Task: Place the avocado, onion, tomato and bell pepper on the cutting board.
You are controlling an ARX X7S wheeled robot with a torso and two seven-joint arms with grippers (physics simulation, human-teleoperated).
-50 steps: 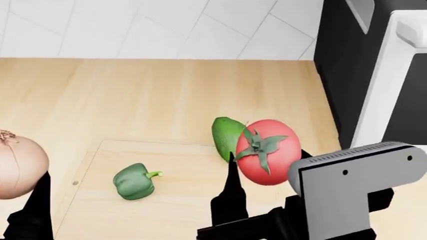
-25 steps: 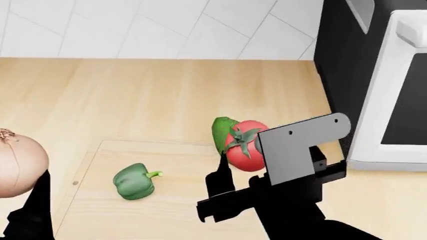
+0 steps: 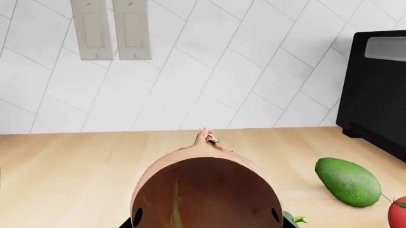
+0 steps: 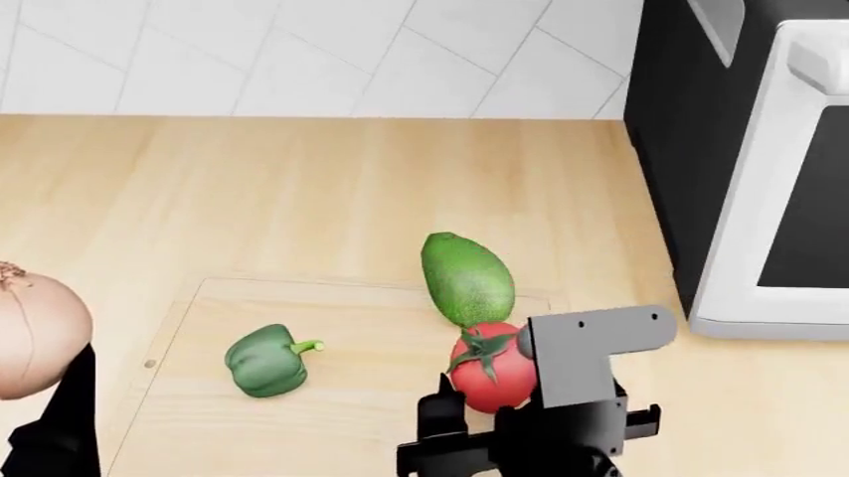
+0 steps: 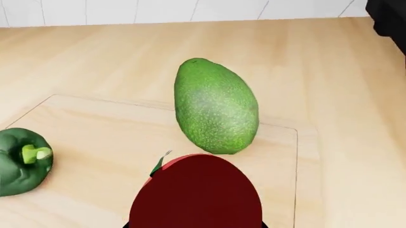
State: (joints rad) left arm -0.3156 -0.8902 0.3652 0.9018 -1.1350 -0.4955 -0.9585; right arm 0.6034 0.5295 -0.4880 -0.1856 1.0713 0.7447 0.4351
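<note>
The pale cutting board (image 4: 345,417) (image 5: 95,137) lies on the wooden counter. On it is the lobed green bell pepper (image 4: 269,360) (image 5: 22,161), and the avocado (image 4: 467,278) (image 5: 216,107) (image 3: 347,181) rests across its far edge. My right gripper (image 4: 494,396) (image 5: 197,219) is shut on the red tomato (image 4: 491,376) (image 5: 197,190), low over the board just in front of the avocado; I cannot tell if the tomato touches the board. At the far left, my left gripper (image 4: 24,383) (image 3: 206,217) is shut on the tan onion (image 4: 30,333) (image 3: 206,187), held up beside the board.
An appliance with a black side (image 4: 683,139) and a white front stands on the counter at the right, close to the board's right end. A tiled wall (image 4: 318,50) runs along the back, with two switch plates (image 3: 111,28) in the left wrist view.
My right gripper has come down and nearer with the tomato, from beside the avocado to low over the board. The onion and left gripper have barely shifted.
</note>
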